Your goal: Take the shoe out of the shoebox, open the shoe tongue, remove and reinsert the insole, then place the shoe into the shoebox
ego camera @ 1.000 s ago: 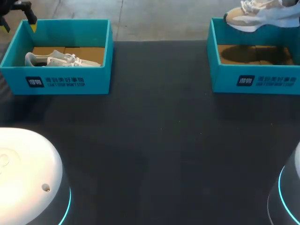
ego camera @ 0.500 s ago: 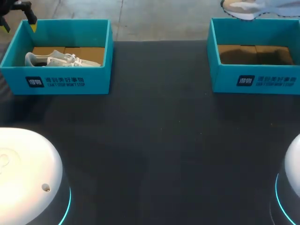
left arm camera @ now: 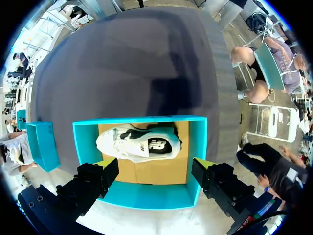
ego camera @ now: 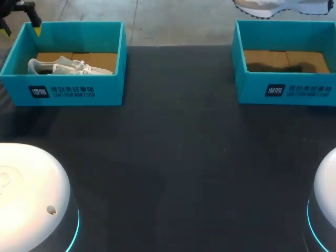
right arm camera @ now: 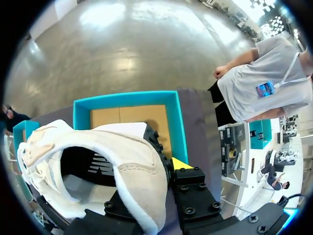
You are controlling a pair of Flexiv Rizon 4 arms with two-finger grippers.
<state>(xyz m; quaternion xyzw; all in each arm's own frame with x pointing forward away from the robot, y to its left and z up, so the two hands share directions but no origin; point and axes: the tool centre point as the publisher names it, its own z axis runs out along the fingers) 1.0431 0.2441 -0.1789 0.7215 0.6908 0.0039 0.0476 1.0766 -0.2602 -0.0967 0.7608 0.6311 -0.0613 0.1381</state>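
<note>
Two teal shoeboxes stand at the table's far side. The left shoebox [ego camera: 71,79] [left arm camera: 142,196] holds a white shoe [ego camera: 68,66] [left arm camera: 139,143] standing on its sole. My left gripper [ego camera: 21,30] [left arm camera: 155,172] hangs open over that box's far wall, touching nothing. The right shoebox [ego camera: 286,84] [right arm camera: 128,100] shows only its bare cardboard floor. High above it a cream sneaker [ego camera: 273,6] [right arm camera: 98,161] hangs in my right gripper [right arm camera: 159,171], which is shut on the heel collar. One yellow fingertip [right arm camera: 179,163] shows outside the collar; the other finger is hidden inside the shoe.
The white domes of my arm bases sit at the near left [ego camera: 31,194] and near right [ego camera: 326,194] corners. Dark table surface [ego camera: 178,157] stretches between the boxes and in front of them.
The right gripper has lifted the cream sneaker higher and to the left, so that it has almost left the head view. Its shadow in the right box has shrunk. The left arm has not moved.
</note>
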